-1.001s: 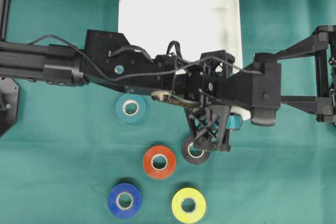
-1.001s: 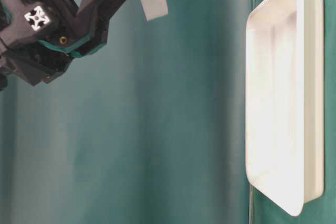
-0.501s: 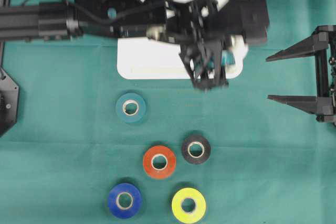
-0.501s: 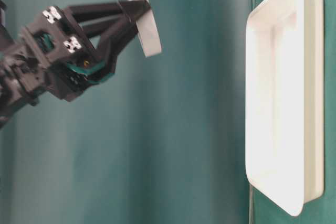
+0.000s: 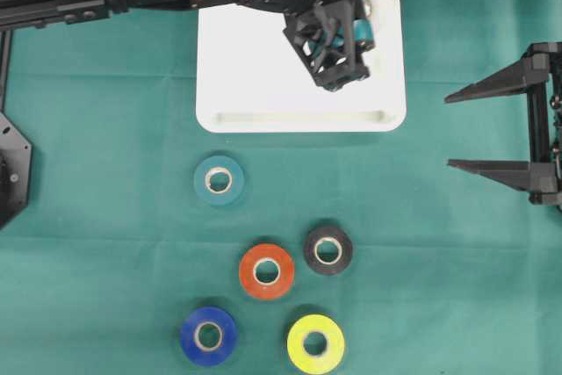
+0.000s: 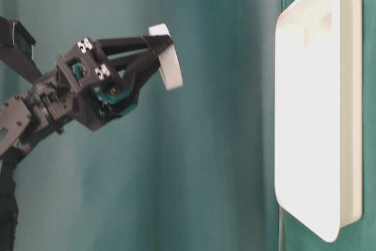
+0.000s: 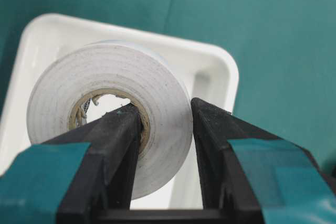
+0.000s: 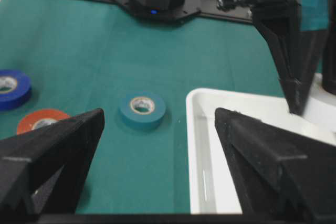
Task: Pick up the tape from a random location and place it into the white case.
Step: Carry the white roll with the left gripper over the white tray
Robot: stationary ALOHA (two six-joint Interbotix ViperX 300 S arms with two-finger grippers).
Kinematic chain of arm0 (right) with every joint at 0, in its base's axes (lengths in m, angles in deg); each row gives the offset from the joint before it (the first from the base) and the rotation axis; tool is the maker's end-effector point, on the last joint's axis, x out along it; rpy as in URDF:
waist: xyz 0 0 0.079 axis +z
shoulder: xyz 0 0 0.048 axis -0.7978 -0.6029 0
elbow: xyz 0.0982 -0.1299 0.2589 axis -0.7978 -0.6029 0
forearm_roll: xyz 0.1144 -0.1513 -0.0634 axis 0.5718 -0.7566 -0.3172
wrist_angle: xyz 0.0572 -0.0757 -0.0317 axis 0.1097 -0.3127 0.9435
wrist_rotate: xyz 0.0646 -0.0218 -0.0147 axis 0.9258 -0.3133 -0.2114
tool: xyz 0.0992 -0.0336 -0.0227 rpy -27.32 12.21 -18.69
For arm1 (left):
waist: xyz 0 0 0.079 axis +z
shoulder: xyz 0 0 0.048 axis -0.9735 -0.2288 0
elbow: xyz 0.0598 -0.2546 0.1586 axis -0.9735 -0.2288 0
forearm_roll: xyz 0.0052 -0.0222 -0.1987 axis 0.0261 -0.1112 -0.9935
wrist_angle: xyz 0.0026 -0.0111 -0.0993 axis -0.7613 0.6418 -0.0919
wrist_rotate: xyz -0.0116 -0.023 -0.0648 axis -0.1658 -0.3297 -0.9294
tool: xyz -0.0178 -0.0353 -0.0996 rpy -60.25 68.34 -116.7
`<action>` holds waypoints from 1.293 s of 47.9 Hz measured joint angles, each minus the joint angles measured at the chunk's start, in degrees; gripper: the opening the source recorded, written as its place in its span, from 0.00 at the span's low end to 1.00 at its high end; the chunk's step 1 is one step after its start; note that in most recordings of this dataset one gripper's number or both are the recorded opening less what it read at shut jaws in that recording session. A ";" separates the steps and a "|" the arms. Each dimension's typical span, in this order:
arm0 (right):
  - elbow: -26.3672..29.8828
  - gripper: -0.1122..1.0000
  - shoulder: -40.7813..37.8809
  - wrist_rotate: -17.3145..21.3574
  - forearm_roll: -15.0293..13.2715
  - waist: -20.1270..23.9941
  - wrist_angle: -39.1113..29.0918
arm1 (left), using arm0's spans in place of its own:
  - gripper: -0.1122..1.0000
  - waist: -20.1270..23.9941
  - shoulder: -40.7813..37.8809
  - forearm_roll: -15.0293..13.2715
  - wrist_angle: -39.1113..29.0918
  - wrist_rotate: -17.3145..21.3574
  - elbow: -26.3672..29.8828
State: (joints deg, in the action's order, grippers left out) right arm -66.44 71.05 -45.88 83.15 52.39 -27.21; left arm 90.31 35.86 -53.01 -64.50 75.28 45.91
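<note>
Overhead, white tape [image 7: 113,124] in left pincer [image 7: 163,145] above white case [image 5: 263,85]

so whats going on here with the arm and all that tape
The left gripper is shut on a white tape roll, one finger through its core, holding it above the white case. The right gripper waits open at the side. Five coloured rolls lie on the green cloth.

White tape [image 7: 113,129] roll is held nearly flat between my left fingers [image 7: 118,153], clamped through its core, above the white case [image 5: 255,68], a shallow rounded-corner tray.
</note>
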 measured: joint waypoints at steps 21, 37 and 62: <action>0.09 0.91 0.00 -0.09 0.00 0.00 -0.53 | 0.33 3.43 8.35 -0.26 4.31 -0.79 -13.97; 0.09 0.91 0.00 -0.35 0.09 0.00 -0.53 | 0.33 3.25 9.32 -0.44 4.66 -2.20 -15.91; 0.18 0.91 0.00 -0.35 -0.26 0.00 -0.62 | 0.33 3.25 9.32 -0.44 4.75 -2.20 -15.91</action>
State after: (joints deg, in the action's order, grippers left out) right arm -66.26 71.05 -46.23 82.88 52.39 -27.83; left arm 93.56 45.17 -53.45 -59.76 73.09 30.01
